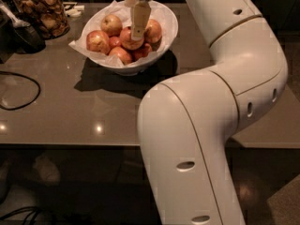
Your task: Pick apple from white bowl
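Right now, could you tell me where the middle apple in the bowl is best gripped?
I would grip the apple across its widest part, coming straight down. It is round and sits high in the bowl with other apples crowding its sides, so only its top is free. The gripper hangs right over it.

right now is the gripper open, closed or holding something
Gripper: cannot be told; it hangs down inside the white bowl, right at the big apple.
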Tool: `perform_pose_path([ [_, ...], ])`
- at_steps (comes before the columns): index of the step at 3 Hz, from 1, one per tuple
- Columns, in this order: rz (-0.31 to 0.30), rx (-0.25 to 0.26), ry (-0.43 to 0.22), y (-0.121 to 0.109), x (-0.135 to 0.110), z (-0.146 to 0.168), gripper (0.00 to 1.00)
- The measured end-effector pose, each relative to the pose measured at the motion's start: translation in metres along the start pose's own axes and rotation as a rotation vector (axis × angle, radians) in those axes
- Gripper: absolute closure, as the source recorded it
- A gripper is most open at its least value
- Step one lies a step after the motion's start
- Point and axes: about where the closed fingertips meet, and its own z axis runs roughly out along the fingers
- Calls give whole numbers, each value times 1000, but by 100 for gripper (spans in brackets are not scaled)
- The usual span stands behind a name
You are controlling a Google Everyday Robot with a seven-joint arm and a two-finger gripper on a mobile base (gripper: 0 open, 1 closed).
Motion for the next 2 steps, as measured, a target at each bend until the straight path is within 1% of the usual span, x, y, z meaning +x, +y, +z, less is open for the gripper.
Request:
perform_pose_path([
  [2,-3,-23,-3,4,-1,7,29],
])
